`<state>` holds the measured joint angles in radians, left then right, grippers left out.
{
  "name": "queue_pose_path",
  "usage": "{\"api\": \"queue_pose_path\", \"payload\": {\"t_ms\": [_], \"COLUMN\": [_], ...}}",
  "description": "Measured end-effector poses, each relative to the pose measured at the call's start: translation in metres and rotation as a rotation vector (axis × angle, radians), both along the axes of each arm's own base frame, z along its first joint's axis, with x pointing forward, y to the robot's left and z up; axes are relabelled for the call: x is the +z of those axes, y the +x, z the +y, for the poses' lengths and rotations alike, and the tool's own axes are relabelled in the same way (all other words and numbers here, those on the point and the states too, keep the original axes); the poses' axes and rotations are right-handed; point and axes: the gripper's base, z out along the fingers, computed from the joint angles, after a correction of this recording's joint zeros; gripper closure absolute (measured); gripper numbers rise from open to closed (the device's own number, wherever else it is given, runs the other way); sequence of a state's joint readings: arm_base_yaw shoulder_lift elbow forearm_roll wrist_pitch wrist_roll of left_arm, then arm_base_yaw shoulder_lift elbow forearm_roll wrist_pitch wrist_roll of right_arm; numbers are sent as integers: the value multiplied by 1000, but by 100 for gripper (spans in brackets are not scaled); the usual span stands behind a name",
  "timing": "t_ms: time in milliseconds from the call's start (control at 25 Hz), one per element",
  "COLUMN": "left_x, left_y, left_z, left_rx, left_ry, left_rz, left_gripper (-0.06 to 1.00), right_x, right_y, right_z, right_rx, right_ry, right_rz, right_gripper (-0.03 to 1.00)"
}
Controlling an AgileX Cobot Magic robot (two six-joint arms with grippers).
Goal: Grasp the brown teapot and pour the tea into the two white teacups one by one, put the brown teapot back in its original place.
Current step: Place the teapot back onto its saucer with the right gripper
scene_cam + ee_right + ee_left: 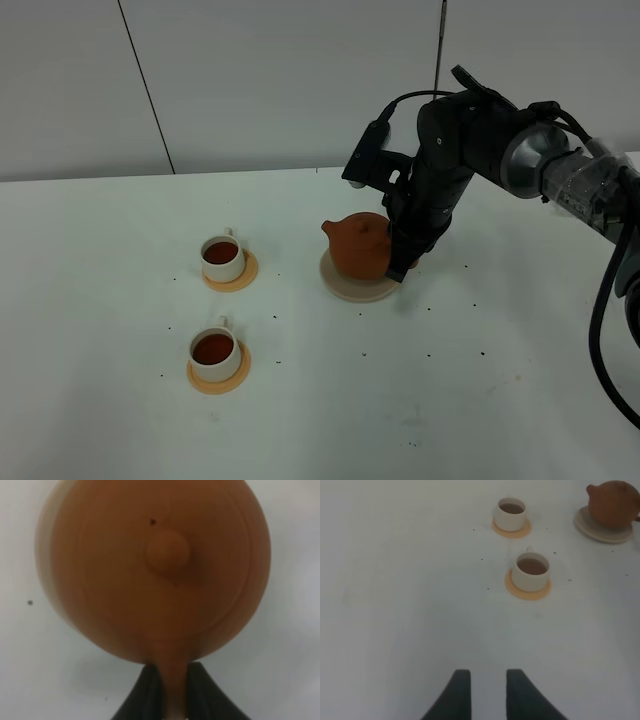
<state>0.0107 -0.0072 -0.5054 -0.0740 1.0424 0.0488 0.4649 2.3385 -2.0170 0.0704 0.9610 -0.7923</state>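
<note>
brown teapot (360, 246) upright on beige saucer (352, 289) | two white teacups (223, 258) left of saucer, both filled | left tool (487, 692) slightly parted, empty | right tool (169, 692) clamps teapot handle: release gently, withdraw straight, avoid tipping

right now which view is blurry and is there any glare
Right wrist view: the teapot fills the frame, soft and out of focus. Left wrist view: hazy, the cups fairly clear. Exterior high view: sharpest, even light, no glare.

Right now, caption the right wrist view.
Claw grips the brown teapot handle from above, pot over its saucer.
</note>
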Motion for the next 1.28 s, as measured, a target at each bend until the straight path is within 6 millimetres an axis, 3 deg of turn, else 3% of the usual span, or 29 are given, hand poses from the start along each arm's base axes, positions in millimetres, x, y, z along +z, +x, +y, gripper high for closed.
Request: {"api": "queue_pose_path", "payload": {"t_ms": [1280], "left_x": [0], "left_y": [0], "left_z": [0], "left_rx": [0], "left_ry": [-1], "left_rz": [0], "left_gripper": [70], "right_x": [-9], "right_y": [-3], "right_z": [2], "right_rx": [-2], "right_ry": [7], "right_rz": [56], "right_gripper": [87]}}
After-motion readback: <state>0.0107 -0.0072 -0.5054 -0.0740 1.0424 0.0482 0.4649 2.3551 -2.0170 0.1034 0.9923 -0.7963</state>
